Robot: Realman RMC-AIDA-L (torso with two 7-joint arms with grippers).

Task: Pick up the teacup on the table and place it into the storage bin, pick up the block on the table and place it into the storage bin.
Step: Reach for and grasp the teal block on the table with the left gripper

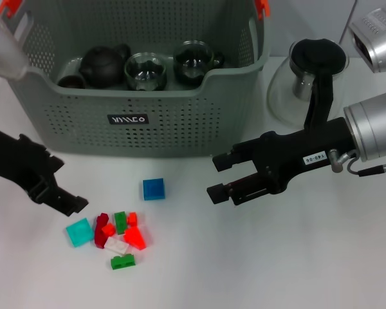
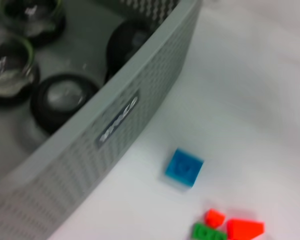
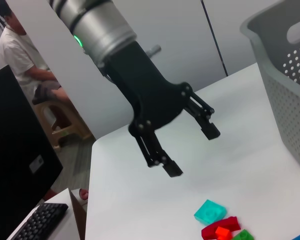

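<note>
The grey-green storage bin (image 1: 141, 116) stands at the back of the table. Inside it are two glass teacups (image 1: 147, 69), a dark teapot (image 1: 103, 63) and a small dark cup (image 1: 71, 80). A blue block (image 1: 154, 188) lies alone on the table in front of the bin, also seen as the blue block (image 2: 184, 167) in the left wrist view. My left gripper (image 1: 63, 183) hovers open and empty left of it, and the right wrist view shows this left gripper (image 3: 191, 150) with jaws spread. My right gripper (image 1: 215, 177) is open and empty to the right of the block.
A pile of small bricks (image 1: 119, 235) in red, green, white and teal lies near the front. A glass jug with a black lid (image 1: 309, 77) stands right of the bin. A seated person (image 3: 20, 60) is beyond the table's edge.
</note>
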